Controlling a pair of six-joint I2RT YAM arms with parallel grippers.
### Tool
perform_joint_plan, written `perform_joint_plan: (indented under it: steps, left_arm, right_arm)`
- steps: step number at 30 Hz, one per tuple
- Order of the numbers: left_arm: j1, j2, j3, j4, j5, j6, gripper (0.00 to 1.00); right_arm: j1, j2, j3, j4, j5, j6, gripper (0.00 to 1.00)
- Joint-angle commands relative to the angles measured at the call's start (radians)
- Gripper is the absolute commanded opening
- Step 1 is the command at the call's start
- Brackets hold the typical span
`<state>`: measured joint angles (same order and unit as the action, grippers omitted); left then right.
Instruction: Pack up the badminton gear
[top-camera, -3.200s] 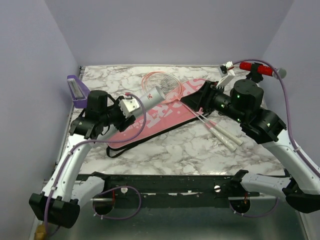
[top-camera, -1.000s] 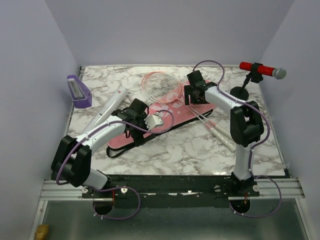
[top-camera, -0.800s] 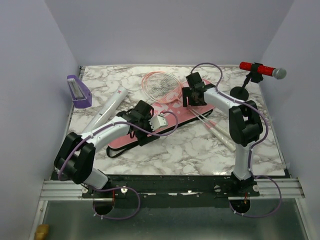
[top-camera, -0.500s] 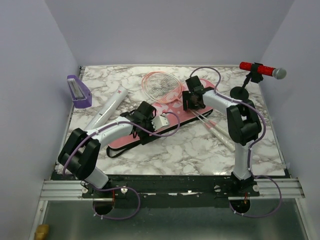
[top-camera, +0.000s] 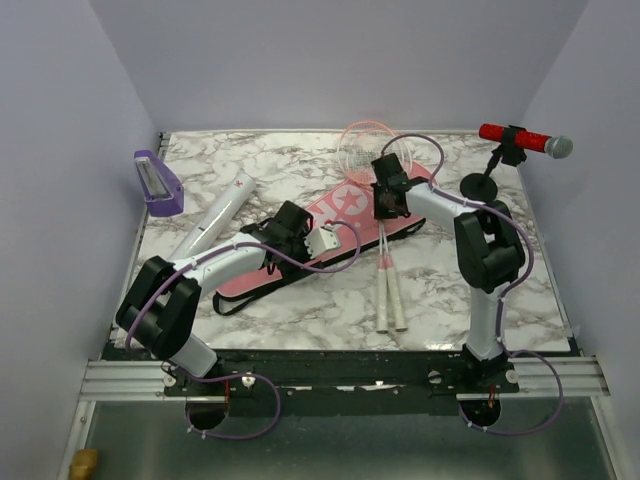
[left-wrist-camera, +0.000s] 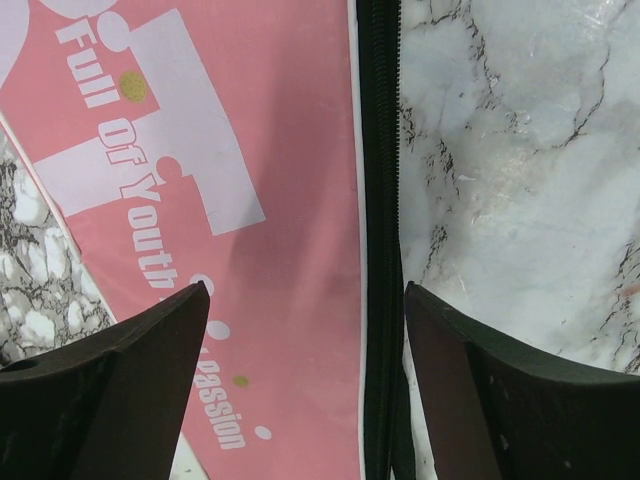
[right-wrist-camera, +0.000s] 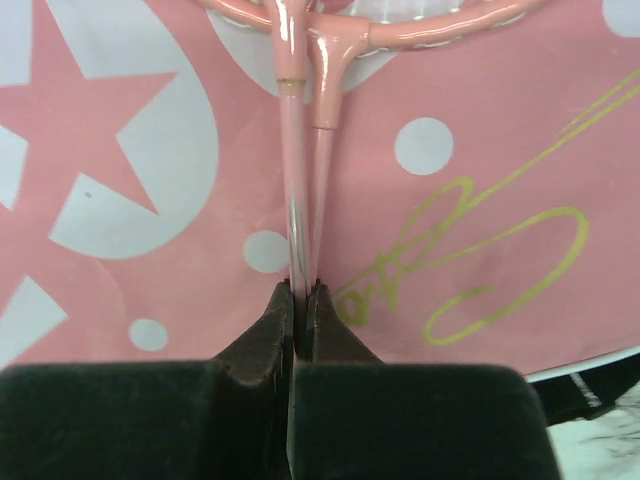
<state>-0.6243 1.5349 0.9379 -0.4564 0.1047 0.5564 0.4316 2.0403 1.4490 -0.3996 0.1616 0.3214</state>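
Two thin pink rackets (top-camera: 384, 262) lie side by side, their heads (top-camera: 364, 146) at the back and their pale handles (top-camera: 388, 305) toward the front. My right gripper (top-camera: 385, 203) is shut on their two shafts (right-wrist-camera: 305, 180) just below the heads, over the long pink bag (top-camera: 340, 212). The right wrist view shows the jaws (right-wrist-camera: 302, 292) pinched on those shafts above the bag's (right-wrist-camera: 470, 120) printed face. My left gripper (top-camera: 292, 232) hovers open over the bag's lower half; the pink fabric (left-wrist-camera: 280, 200) and its black zipper (left-wrist-camera: 380, 200) lie between the fingers (left-wrist-camera: 130, 380). The white tube (top-camera: 214, 216) lies at the left.
A purple tray (top-camera: 157, 182) leans at the back left edge. A red microphone (top-camera: 520, 139) on a black stand is at the back right. Marble tabletop (top-camera: 330, 290) shows in front of the bag, and walls close in on both sides.
My right gripper closed on the racket shafts and swung them: heads now point to the back, handles to the front. My left gripper shifted right along the bag and opened wider.
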Motion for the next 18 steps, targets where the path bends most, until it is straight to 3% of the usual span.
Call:
perform_joint_plan:
  steps: [1, 4, 8, 14, 18]
  left_arm:
    - [-0.006, 0.014, 0.029, 0.021, -0.013, 0.000, 0.86]
    - [-0.006, 0.025, 0.035, 0.032, -0.014, -0.007, 0.82]
    - [-0.006, 0.053, 0.065, 0.018, -0.011, -0.015, 0.65]
    - [0.001, 0.079, 0.116, -0.025, 0.020, -0.023, 0.12]
    - [0.001, 0.056, 0.111, -0.041, 0.032, -0.021, 0.12]
  right_arm:
    - [-0.005, -0.055, -0.045, -0.013, 0.079, 0.016, 0.00]
    - [-0.007, -0.092, -0.039, -0.036, 0.177, 0.038, 0.00]
    - [-0.008, -0.098, -0.019, -0.111, 0.277, 0.059, 0.00]
    - [-0.028, -0.135, -0.085, -0.151, 0.395, 0.091, 0.00]
    - [-0.074, -0.172, -0.127, -0.162, 0.401, 0.126, 0.00]
